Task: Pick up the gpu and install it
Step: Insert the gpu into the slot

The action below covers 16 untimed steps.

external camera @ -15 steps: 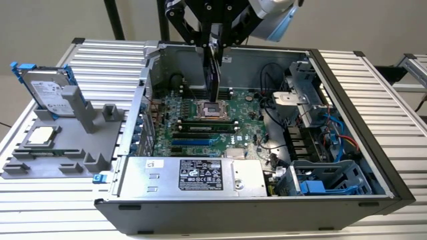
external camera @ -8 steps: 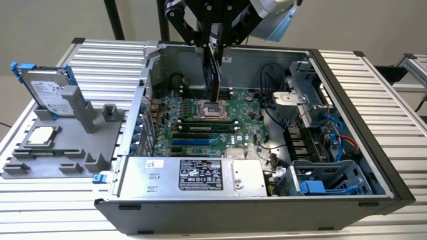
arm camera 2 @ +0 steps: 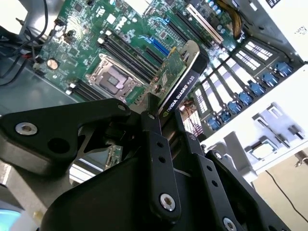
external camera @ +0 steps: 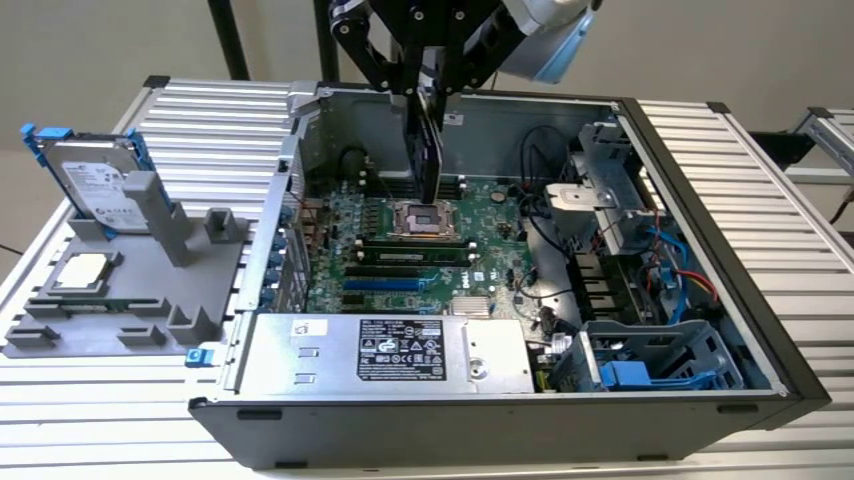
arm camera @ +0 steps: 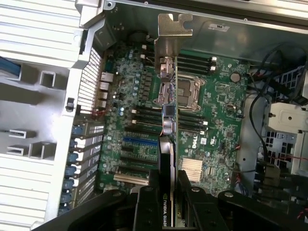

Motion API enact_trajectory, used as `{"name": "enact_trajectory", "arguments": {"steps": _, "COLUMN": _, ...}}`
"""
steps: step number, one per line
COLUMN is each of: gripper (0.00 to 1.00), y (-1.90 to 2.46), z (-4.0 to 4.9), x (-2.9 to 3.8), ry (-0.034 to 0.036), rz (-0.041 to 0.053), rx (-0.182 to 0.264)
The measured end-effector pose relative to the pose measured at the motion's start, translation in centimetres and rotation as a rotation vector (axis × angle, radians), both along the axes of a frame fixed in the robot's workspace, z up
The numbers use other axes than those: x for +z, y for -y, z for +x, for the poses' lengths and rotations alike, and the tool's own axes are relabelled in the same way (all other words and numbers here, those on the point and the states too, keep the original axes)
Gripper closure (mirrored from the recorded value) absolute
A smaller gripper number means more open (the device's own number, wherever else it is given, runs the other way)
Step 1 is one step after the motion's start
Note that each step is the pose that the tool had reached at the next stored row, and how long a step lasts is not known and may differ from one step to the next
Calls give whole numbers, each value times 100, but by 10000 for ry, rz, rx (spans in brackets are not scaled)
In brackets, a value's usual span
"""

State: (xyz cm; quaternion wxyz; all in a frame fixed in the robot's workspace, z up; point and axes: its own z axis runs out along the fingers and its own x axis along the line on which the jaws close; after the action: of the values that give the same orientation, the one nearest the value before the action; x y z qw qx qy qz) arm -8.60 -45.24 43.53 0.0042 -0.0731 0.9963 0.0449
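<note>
Black tool (external camera: 430,88): fingers pinching the gpu (external camera: 427,150) by the middle of its long edge.
Gpu position: held edge-on above the motherboard (arm camera: 139,139) inside the open computer case (external camera: 467,430), not seated in a slot.
Gpu end bracket (arm camera: 174,26): silver, at one end of the card.
Worktop (external camera: 747,130): slatted metal; at the exterior view's left of the case, a grey fixture (external camera: 94,340) carries the hard drive (external camera: 100,185) and the CPU chip (external camera: 83,270).

A ribbed aluminium table (external camera: 727,170) stands before a plain pale wall (external camera: 80,50), seemingly evenly lit.
</note>
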Motion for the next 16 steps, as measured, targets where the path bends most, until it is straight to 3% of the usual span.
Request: {"name": "enact_trajectory", "arguments": {"steps": 16, "gripper": 100, "y": 0, "z": 0, "x": 0, "ry": 0, "rz": 0, "rx": 419}}
